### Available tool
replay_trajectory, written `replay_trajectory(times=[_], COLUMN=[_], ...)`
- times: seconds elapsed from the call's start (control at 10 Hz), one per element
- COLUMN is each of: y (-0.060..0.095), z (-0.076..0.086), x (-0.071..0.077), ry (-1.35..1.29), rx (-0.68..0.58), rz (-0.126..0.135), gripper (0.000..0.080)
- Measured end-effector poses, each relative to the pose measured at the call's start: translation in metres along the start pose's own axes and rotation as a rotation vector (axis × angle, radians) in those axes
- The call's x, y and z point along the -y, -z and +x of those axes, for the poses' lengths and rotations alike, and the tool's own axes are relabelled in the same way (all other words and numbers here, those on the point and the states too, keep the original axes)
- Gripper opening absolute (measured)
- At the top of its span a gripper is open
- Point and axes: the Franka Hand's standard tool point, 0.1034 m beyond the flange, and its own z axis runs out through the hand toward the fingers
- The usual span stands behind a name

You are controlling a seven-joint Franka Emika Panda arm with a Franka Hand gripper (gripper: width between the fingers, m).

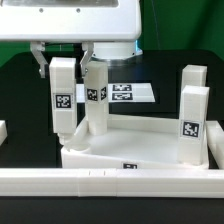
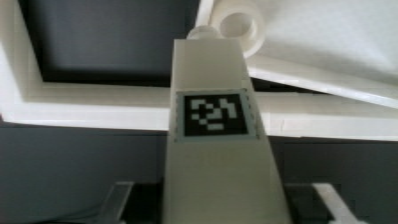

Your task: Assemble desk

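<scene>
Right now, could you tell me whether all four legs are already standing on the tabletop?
No, the exterior view shows only three legs upright on the tabletop.

We are seeing a white tabletop [image 1: 150, 150] lying on a black table [image 1: 15, 85]. Three white legs are each showing a black-and-white square tag: one leg [image 1: 62, 95] at the exterior view's left, a second leg [image 1: 96, 100] just beside it, a third leg [image 1: 192, 122] at the right, and a fourth leg [image 1: 194, 76] farther back is showing none. The marker board [image 1: 135, 93] is showing white with black tags. Nearest us, a long white rail [image 1: 110, 182] is running across.
</scene>
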Motion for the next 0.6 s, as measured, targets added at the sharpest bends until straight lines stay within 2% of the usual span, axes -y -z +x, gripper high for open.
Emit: replay_trajectory(times=[0.2,0.3,0.6], y=[-0.002,-0.004,-0.004], z=[-0.007,-0.014,-0.013], x=[0.004,0.012,0.020], ry=[-0.042,-0.067,-0.070], rx=[-0.017,-0.012,-0.012], rz=[-0.005,0.002,0.007], gripper=[0.0290,0.0290,0.0290])
